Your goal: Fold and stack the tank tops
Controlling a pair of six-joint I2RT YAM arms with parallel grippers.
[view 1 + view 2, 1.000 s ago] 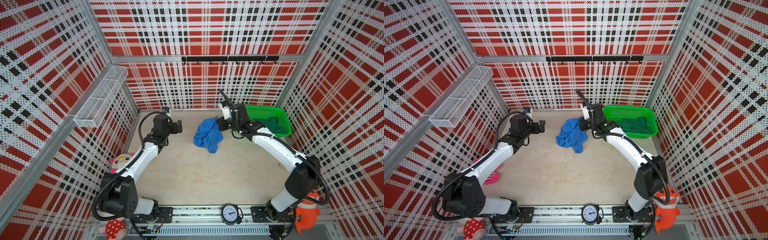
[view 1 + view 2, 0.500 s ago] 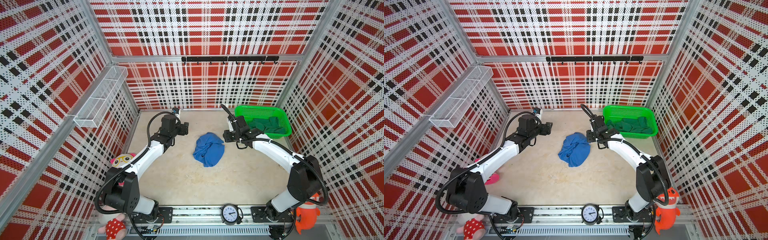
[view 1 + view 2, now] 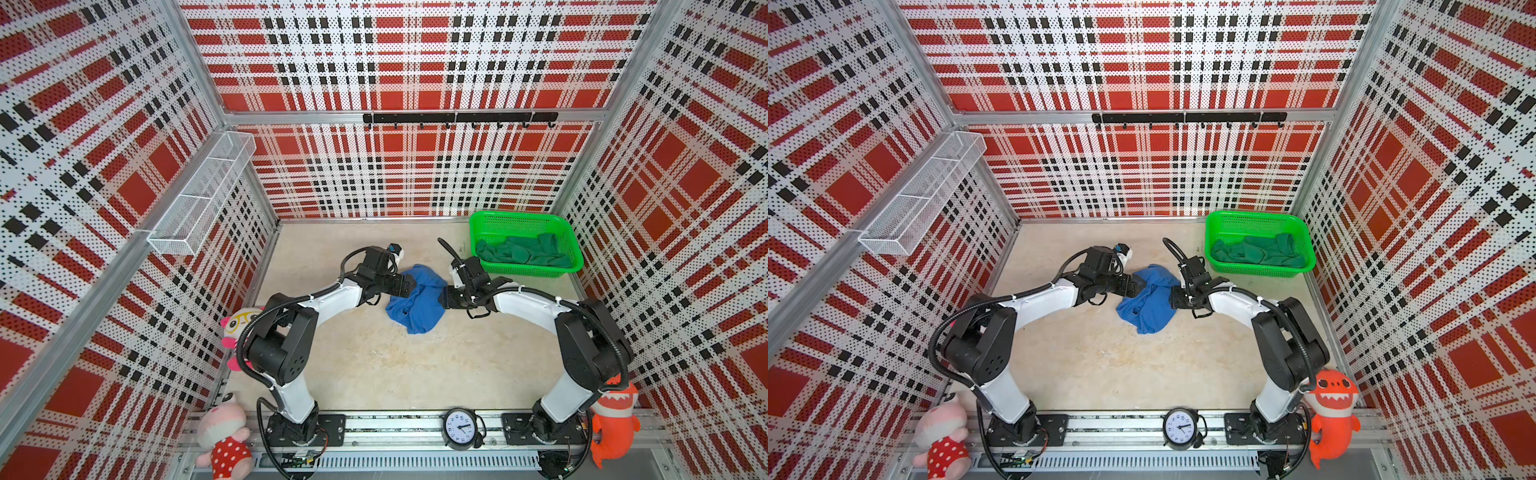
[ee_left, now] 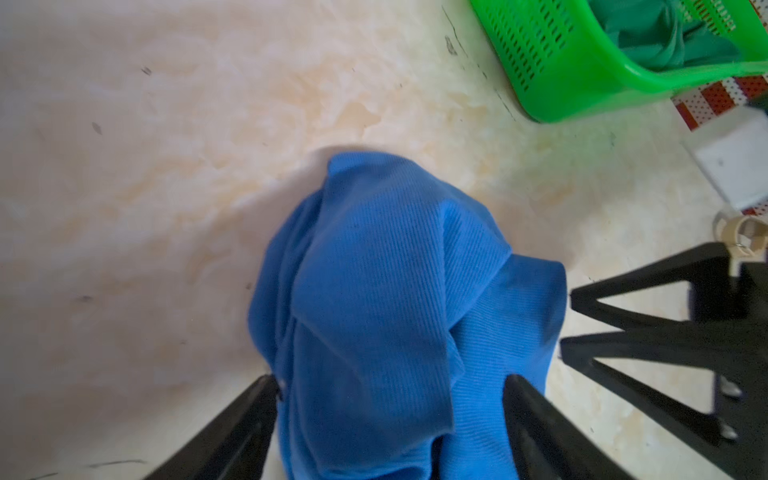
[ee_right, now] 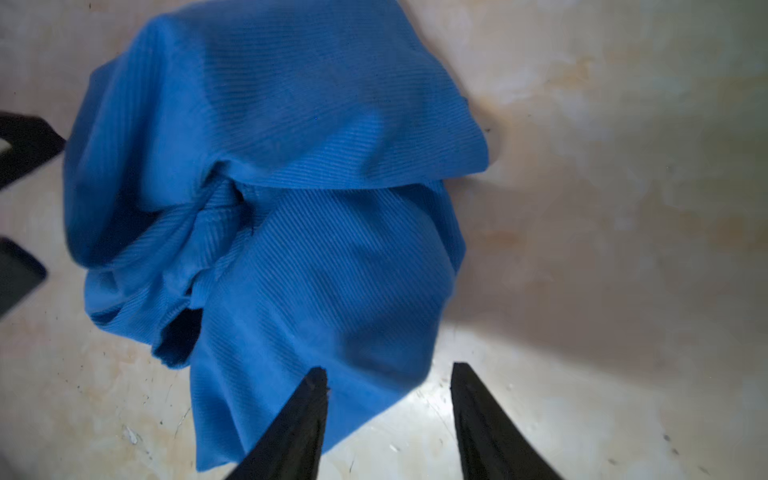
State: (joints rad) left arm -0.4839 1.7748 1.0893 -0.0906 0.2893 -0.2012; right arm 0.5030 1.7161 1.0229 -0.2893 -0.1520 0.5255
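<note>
- Blue tank top now crumpled on the bench; your right pincer, spread, has let go.
- Left pincer spread astride it; flatten next.

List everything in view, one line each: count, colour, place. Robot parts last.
blue tank top: 1, royal blue, crumpled at the table's centre
green tank top: 1, dark green, inside the basket
basket: 1, bright green, far right corner of the table
wire shelf: 1, white, left wall
hook rail: 1, black, back wall
clock: 1, black rim and white face, front rail
panda plush: 1, pink and white, left edge
pig plush: 1, pink with red dotted dress, front left
shark plush: 1, orange, front right
table: 1, beige
left gripper: 1, black, open, straddling the blue cloth
right gripper: 1, black, open, at the cloth's opposite edge
</note>
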